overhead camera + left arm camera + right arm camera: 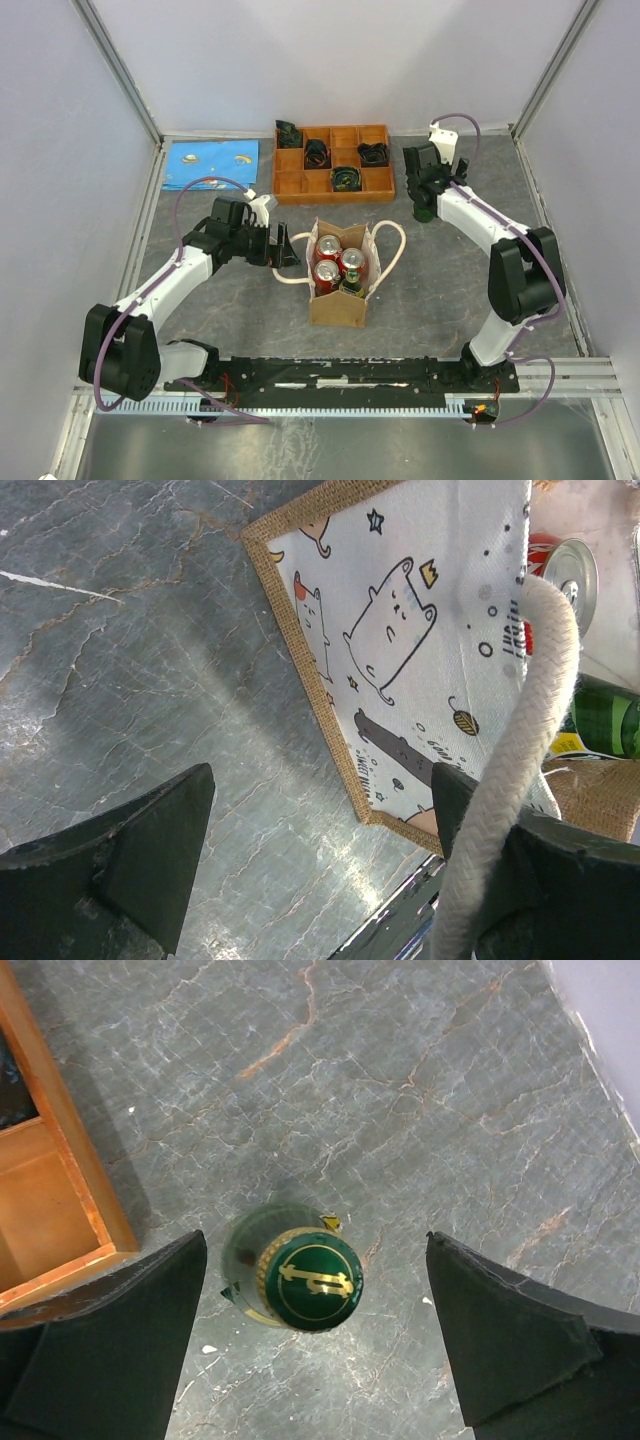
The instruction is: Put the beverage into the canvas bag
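Here the right gripper [315, 1242] points down at a slant, jaws spread wide on either side of the green-capped bottle [310, 1282] standing beneath it. The left gripper [322, 772], reaching out low and likewise spread, sits just beside the canvas bag [400, 630], whose rope handle [520, 740] crosses one jaw.

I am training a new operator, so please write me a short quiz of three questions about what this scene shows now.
1. How many red cans stand in the canvas bag?
2. True or false: the right gripper is shut on the green bottle.
3. What is nearest the left gripper: A the orange tray, B the bag's rope handle, C the blue sheet?
Key: 1. three; 2. false, its fingers stand open above it; 3. B.
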Tool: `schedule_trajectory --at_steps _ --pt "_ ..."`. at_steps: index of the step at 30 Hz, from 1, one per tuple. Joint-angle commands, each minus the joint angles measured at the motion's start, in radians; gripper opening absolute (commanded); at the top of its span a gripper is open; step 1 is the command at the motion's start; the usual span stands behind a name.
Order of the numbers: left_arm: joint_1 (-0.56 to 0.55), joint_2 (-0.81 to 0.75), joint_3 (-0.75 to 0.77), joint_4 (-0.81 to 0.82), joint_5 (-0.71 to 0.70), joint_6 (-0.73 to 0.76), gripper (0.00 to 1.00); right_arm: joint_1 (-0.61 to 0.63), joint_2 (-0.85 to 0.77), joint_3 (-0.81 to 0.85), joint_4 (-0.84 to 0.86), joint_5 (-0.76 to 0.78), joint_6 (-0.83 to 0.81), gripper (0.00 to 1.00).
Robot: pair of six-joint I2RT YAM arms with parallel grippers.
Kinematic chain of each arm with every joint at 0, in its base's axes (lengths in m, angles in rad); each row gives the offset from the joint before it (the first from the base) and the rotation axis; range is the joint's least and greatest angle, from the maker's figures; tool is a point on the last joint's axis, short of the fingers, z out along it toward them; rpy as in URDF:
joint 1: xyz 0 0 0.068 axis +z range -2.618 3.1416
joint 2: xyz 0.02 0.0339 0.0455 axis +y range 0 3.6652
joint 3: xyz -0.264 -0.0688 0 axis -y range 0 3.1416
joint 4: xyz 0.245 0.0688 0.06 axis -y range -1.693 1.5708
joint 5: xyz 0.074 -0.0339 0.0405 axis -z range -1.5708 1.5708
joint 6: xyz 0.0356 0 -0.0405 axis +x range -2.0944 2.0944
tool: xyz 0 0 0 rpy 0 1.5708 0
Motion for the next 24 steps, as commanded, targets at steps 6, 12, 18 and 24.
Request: schedule_trajectory --at_steps 6,12,18,24 --pt "-0.003 0.0 0.026 0.033 0.007 0.023 0.95 -0.023 -0.004 -0.065 0.104 0.013 0.043 0.88" --pt "-0.003 -0.01 0.009 0.046 0.005 0.025 0.95 -0.028 -0.031 -0.109 0.146 -0.022 0.031 0.25" --pt "-0.003 -0.028 -0.004 0.053 0.002 0.018 0.94 -0.028 -0.088 -0.143 0.124 -0.061 0.032 0.0" --pt "-0.003 -0.043 0.001 0.037 -0.001 0.025 0.94 -0.028 -0.166 -0.115 0.072 -0.137 0.039 0.0"
